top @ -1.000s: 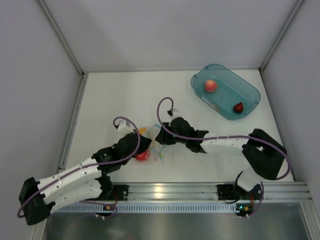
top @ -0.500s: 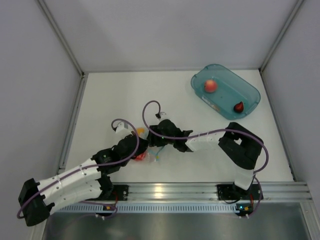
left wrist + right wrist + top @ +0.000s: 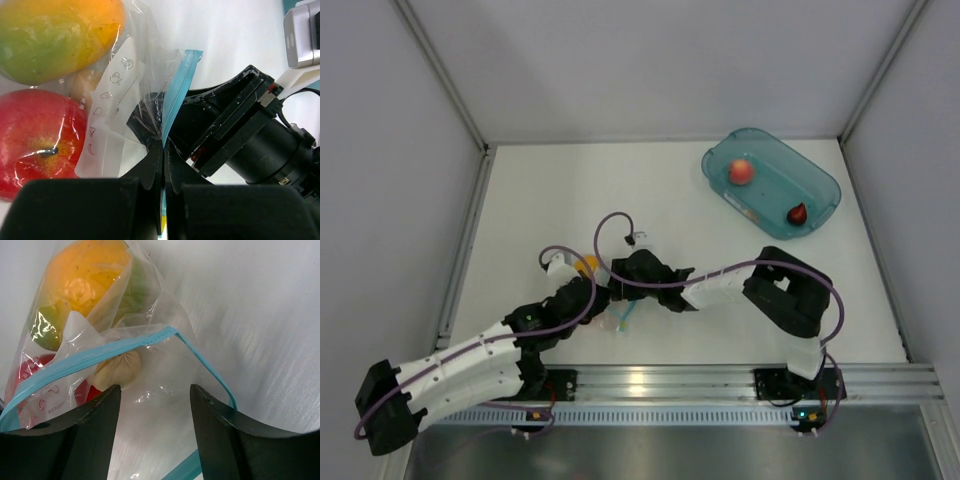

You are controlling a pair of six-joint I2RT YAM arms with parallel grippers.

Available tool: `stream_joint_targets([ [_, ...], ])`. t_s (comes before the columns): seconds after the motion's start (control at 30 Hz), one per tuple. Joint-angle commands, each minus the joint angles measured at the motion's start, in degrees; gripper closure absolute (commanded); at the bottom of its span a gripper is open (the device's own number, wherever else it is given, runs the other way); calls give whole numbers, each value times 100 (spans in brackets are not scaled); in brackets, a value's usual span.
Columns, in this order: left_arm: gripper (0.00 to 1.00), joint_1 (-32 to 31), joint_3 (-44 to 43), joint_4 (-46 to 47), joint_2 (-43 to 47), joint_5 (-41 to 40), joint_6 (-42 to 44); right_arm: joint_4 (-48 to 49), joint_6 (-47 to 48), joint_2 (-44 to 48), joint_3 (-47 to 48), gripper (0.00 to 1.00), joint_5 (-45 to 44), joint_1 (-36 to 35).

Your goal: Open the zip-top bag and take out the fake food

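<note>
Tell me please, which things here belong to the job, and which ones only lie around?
Job: zip-top bag; mango, red fruit and beige piece inside it; peach ball and dark red piece, already out.
Only lying around: teal tub holding those two.

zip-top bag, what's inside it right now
Through the clear zip-top bag show a yellow-orange mango, a red fruit beside it and a small beige piece near the zip strip. Anything lying under these, against the table, is covered.
</note>
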State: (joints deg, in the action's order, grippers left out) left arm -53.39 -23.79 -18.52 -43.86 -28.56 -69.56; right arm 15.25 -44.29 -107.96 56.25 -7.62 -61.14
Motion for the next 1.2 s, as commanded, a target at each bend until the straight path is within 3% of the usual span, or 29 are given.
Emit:
stream_joint_targets([
  [0.0,100,4,-11,349,167,-54,-111,248,-97,125,-87,41,-250,-178],
  [0.13,100,4,-187,358,97,78,4,1794,-202,153,-474,48,619,-187],
  [0.33,100,-14,-503,428,9,245,-23,2729,-554,381,-835,52,446,-196],
  [0.43,100,-23,-609,560,-61,368,-40,2634,-624,425,-765,51,244,-196],
  [0.7,100,-58,-609,1385,-404,878,-224,1237,-414,66,-124,35,-275,-214],
  [0.77,100,-58,-530,1544,-448,1000,-260,1314,-448,-49,-132,32,-284,-222],
  [0.93,100,-58,-398,1747,-449,1080,-400,1236,-624,-225,-96,33,-599,-214],
  [1.17,100,-58,-451,1756,-465,1177,-286,1158,-669,590,-782,35,-1417,-231],
])
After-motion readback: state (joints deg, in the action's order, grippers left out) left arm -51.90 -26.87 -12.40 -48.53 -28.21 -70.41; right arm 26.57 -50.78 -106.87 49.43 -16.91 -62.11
